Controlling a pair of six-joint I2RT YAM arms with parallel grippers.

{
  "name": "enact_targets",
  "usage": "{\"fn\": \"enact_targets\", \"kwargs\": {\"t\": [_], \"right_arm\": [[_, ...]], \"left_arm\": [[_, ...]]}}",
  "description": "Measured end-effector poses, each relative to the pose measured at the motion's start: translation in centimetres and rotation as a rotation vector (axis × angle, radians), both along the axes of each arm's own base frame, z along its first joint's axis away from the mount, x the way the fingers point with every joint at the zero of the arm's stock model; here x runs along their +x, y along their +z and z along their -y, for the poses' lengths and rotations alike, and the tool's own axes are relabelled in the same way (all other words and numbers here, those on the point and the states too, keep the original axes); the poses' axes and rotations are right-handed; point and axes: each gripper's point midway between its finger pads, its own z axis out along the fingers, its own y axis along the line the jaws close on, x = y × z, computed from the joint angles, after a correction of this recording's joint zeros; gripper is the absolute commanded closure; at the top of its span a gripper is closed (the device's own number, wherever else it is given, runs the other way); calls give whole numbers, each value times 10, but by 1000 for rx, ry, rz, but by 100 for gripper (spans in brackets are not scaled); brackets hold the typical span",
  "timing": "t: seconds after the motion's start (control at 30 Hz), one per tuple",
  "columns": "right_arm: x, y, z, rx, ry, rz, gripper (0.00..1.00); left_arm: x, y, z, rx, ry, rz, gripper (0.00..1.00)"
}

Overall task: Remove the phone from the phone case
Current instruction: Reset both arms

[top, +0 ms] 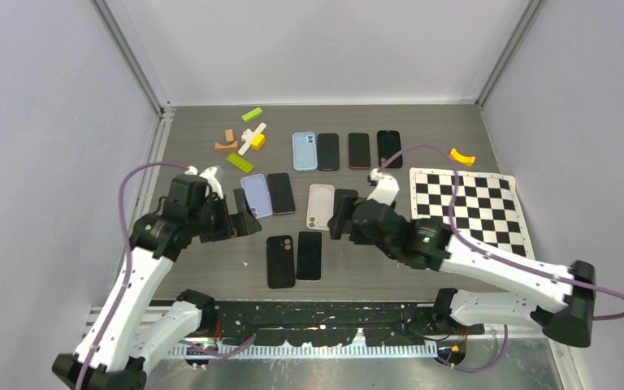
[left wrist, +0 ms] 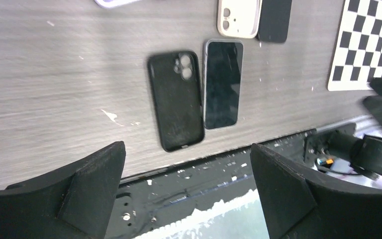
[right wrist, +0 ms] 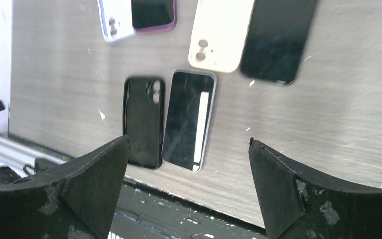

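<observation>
An empty black phone case (top: 280, 262) lies near the table's front edge, cavity up, with its camera hole at the far end. Just to its right a dark phone (top: 309, 255) lies screen up, apart from the case. In the left wrist view the case (left wrist: 175, 99) and phone (left wrist: 223, 83) lie ahead of my left gripper (left wrist: 187, 147), which hangs open and empty. My left gripper (top: 245, 219) hovers left of the pair. My right gripper (top: 340, 221) hovers to their right, also open and empty, looking down at the case (right wrist: 143, 121) and phone (right wrist: 188, 119).
A white case (top: 320, 206) with a black phone beside it lies behind the pair, and a lavender case (top: 255, 195) and phone (top: 281, 192) to the left. A back row holds a blue case (top: 304, 150) and three phones. Coloured blocks (top: 244, 140) sit back left, a checkerboard (top: 471, 207) right.
</observation>
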Motion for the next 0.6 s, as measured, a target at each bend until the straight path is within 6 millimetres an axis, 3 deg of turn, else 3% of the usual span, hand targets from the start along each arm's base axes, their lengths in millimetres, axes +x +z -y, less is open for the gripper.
{"fn": "enact_targets", "kwargs": {"t": [0.2,0.37,0.5,0.6], "right_arm": [[11,108,87,-61,-179,248,3],[-3,194,178,-15,-354,424,3],[-25,233,247,82,-470,518,3],[-37,244,282,120,-532,557,2]], "left_arm": [[-12,50,-37,117,59,210,0],[-29,96,-67,211,110,321,0],[-36,129,-84,263,145,392,0],[-41,146,-94,287,171,434,0]]}}
